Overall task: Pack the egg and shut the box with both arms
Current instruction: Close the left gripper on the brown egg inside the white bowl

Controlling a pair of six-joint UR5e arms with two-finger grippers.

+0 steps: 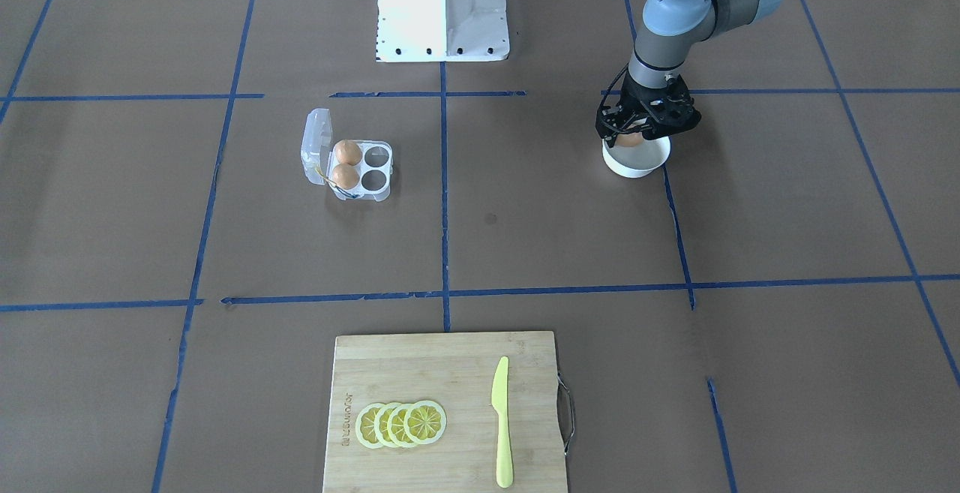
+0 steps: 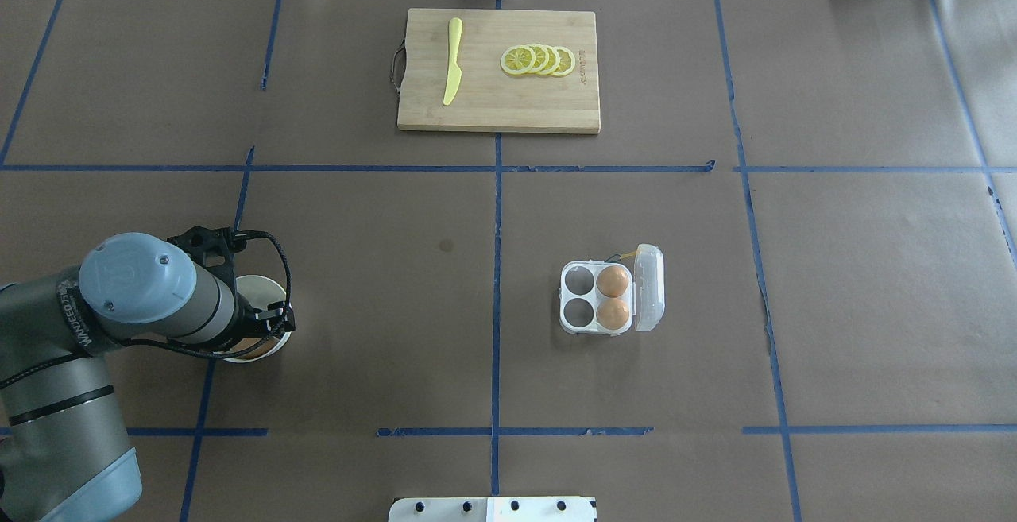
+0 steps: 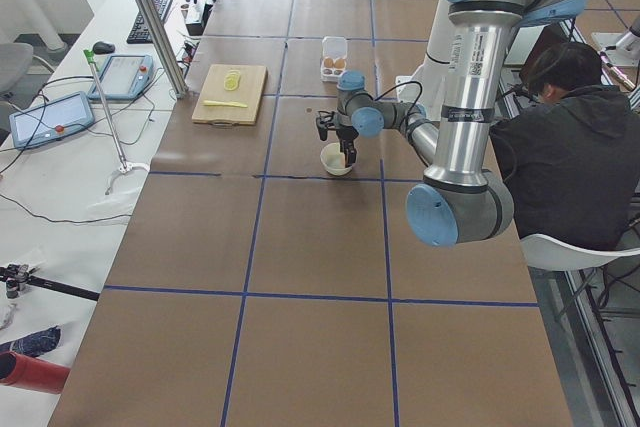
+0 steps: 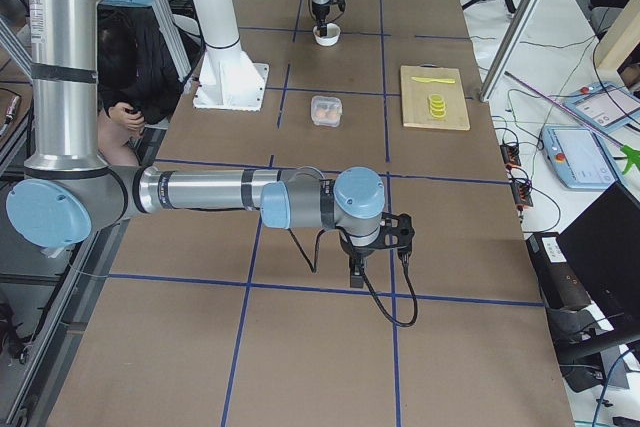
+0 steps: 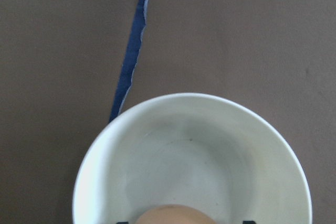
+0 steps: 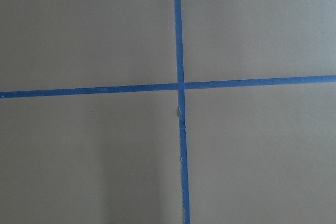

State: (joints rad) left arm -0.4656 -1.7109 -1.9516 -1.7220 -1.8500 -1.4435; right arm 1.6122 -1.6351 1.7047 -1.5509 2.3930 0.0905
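Observation:
My left gripper (image 1: 631, 135) is down in a white bowl (image 1: 637, 170). Its fingers flank a tan-orange egg (image 5: 176, 216) at the bottom edge of the left wrist view and are open. The clear egg carton (image 1: 352, 169) sits open near the table's middle, its lid standing up. Two more eggs (image 2: 613, 281) (image 2: 613, 314) fill the two cups next to the lid; the other two cups are empty. My right gripper (image 4: 356, 269) hangs over bare brown paper far from the carton. It shows only in the exterior right view, and it is open.
A wooden cutting board (image 1: 450, 373) with a yellow knife (image 1: 501, 422) and lemon slices (image 1: 401, 424) lies at the table's far side. The white pedestal (image 1: 442, 5) stands at the robot's base. A seated person (image 3: 575, 137) is beside the table.

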